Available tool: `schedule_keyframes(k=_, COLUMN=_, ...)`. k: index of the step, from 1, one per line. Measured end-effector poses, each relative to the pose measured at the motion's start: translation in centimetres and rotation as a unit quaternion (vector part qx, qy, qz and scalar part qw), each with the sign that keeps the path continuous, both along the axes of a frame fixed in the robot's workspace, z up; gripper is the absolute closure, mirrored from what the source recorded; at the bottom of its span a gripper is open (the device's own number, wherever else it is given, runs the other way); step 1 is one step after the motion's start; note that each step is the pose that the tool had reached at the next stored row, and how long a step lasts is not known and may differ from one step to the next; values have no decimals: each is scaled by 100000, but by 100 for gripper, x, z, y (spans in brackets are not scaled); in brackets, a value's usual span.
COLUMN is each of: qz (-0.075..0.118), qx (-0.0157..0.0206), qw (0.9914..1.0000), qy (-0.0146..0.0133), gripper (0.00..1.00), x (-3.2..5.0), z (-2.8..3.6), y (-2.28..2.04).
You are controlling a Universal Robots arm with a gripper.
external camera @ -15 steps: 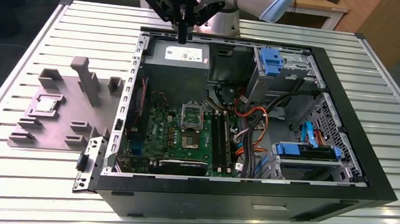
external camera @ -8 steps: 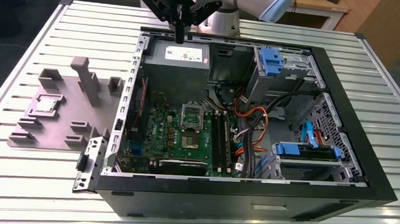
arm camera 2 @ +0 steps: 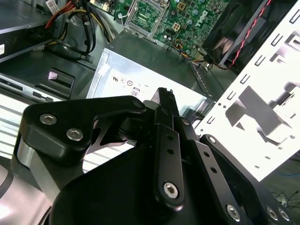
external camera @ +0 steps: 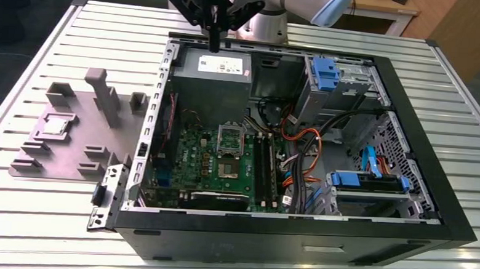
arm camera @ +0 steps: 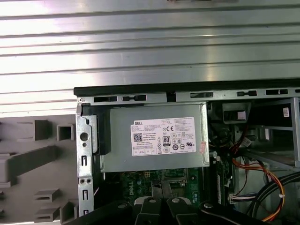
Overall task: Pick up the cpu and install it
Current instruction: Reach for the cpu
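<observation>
Slatted metal table [external camera: 21,221], exterior view, left to right: grey fixture [external camera: 74,160] seating the cpu [external camera: 60,127], untouched; gripper [external camera: 214,45], fingers together and empty, hovering above the power supply [external camera: 213,87] of the open case [external camera: 300,242]; bare socket [external camera: 230,168] on the motherboard [external camera: 197,163]. Step judged: holding still, away from the cpu. A level, edge-only grip squared to its pocket would serve best.
</observation>
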State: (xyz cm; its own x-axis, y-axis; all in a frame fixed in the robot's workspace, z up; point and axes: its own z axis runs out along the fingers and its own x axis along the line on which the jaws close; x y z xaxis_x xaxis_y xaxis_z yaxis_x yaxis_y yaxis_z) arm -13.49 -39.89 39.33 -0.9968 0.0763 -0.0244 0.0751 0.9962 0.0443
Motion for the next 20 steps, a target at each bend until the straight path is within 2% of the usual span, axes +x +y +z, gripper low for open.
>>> schedule_keyframes(k=20, qz=2, qx=3, qw=100000, qy=-2, gripper=89, x=-41, z=0, y=0)
